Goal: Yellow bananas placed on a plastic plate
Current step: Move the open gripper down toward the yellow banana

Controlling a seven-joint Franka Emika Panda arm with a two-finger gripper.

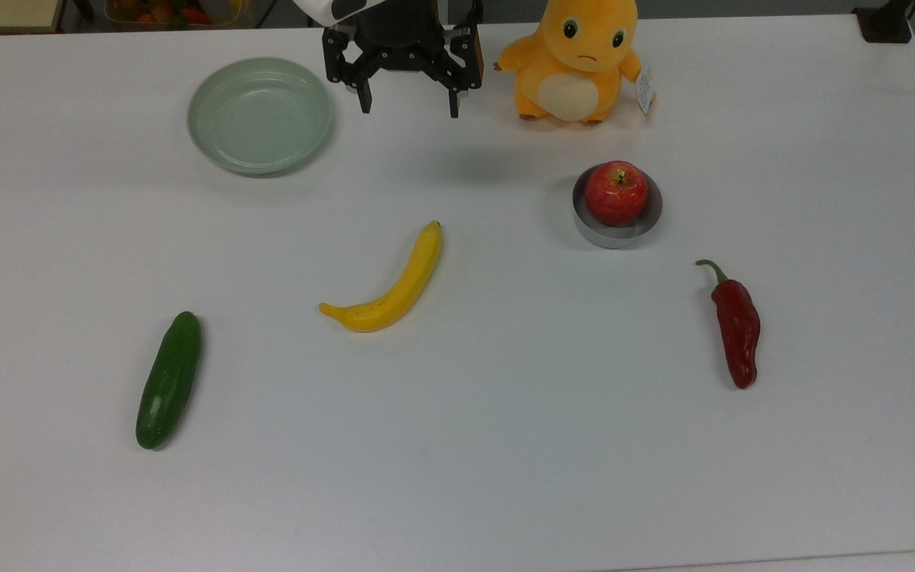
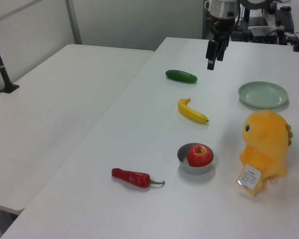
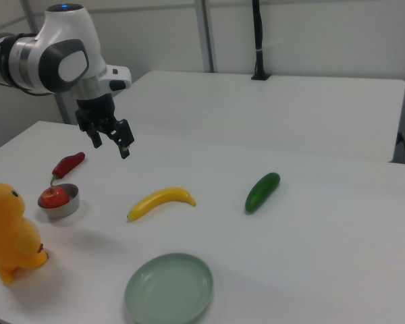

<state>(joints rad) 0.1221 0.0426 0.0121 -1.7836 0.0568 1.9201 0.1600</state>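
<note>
Spanning the room, a white table [image 1: 505, 445] lies beneath the spread-fingered tool [image 1: 409, 102].

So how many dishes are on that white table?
2. A round pale green plastic plate, empty, near the black claw, and a small grey metal dish holding a red apple.

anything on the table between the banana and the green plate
No, in the top view the stretch of white table between the banana and the green plate is bare.
</note>
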